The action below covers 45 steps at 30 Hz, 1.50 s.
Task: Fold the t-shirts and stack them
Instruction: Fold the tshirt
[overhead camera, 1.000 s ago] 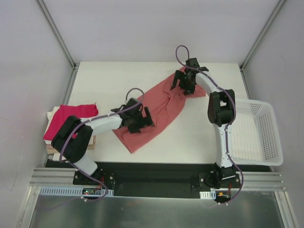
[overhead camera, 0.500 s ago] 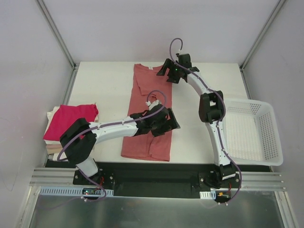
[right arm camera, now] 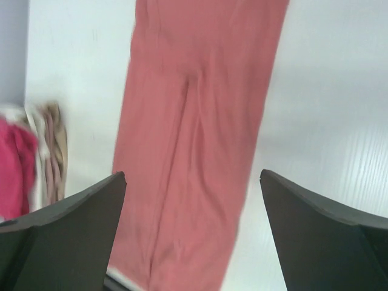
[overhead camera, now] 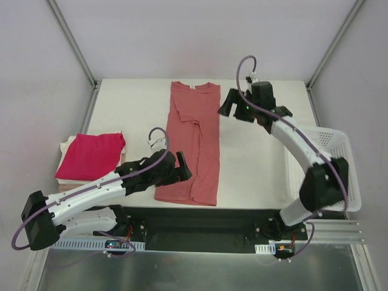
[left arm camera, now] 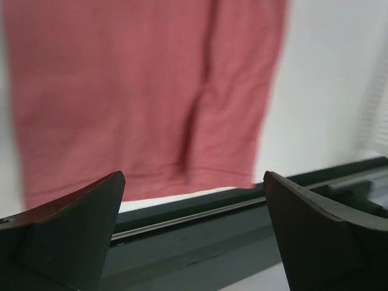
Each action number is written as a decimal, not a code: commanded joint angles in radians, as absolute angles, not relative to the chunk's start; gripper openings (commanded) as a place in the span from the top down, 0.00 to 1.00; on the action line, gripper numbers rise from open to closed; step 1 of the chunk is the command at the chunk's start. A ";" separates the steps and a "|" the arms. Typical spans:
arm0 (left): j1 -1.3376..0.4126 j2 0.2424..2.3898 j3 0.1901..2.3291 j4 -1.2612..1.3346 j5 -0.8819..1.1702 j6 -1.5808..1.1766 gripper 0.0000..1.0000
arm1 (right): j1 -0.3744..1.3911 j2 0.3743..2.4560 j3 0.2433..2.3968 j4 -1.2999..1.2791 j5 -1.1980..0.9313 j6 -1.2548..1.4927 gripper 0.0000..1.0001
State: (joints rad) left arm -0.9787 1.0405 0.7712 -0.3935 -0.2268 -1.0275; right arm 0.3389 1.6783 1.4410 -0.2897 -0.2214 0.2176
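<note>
A salmon t-shirt (overhead camera: 193,145) lies flat as a long strip, sleeves folded in, collar at the far edge and hem at the near edge. My left gripper (overhead camera: 182,166) hovers open at the strip's lower left side; its wrist view shows the hem (left arm camera: 145,97) ahead and nothing between the fingers (left arm camera: 73,230). My right gripper (overhead camera: 234,107) stands open just right of the shirt's upper part, looking down its length (right arm camera: 200,151), holding nothing. A magenta-red folded t-shirt (overhead camera: 91,156) tops a cream folded pile (overhead camera: 68,182) at the left edge.
A white mesh basket (overhead camera: 330,173) sits at the table's right edge, partly under the right arm. The dark rail (left arm camera: 200,224) of the table's near edge runs just below the shirt's hem. The folded pile (right arm camera: 42,151) shows at the left in the right wrist view.
The salmon shirt went from a diagonal bunch to a straight strip. The left gripper drew back toward the near left; the right gripper moved off the collar to the right.
</note>
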 commanded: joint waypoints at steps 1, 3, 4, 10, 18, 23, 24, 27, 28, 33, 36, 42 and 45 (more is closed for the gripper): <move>-0.919 0.932 0.588 -0.630 -0.262 -1.097 0.01 | 0.460 1.383 1.047 -0.302 -0.153 0.251 0.03; -0.894 0.849 0.542 -0.634 -0.261 -1.134 0.01 | 0.518 1.252 0.872 -0.337 -0.131 0.296 0.03; -0.885 0.821 0.497 -0.635 -0.259 -1.147 0.01 | 0.590 1.214 0.824 -0.344 -0.102 0.316 0.03; -0.856 0.683 0.382 -0.562 -0.201 -1.184 0.10 | 0.914 1.066 0.643 -0.440 0.055 0.495 0.03; -0.853 0.759 0.311 -0.460 -0.147 -1.218 0.46 | 1.116 1.156 0.603 -0.370 0.078 0.695 0.04; -0.854 0.764 0.298 -0.460 -0.167 -1.218 0.59 | 1.196 1.336 0.710 -0.402 0.133 0.712 0.12; -0.854 0.761 0.298 -0.460 -0.170 -1.213 0.60 | 1.206 1.357 0.728 -0.409 0.155 0.710 0.17; -0.853 0.773 0.305 -0.459 -0.176 -1.207 0.72 | 1.206 1.417 0.764 -0.414 0.175 0.710 0.26; -0.853 0.778 0.307 -0.459 -0.175 -1.203 0.74 | 1.207 1.436 0.772 -0.413 0.176 0.704 0.27; -0.853 0.793 0.307 -0.451 -0.158 -1.206 0.87 | 1.207 1.463 0.787 -0.414 0.190 0.698 0.47; -0.853 0.784 0.307 -0.440 -0.150 -1.206 0.98 | 1.207 1.479 0.784 -0.420 0.212 0.695 0.68; -0.854 0.759 0.299 -0.426 -0.107 -1.212 1.00 | 1.219 1.482 0.793 -0.459 0.242 0.675 0.99; -0.865 0.741 0.284 -0.422 -0.078 -1.230 1.00 | 1.261 1.439 0.790 -0.509 0.267 0.699 0.99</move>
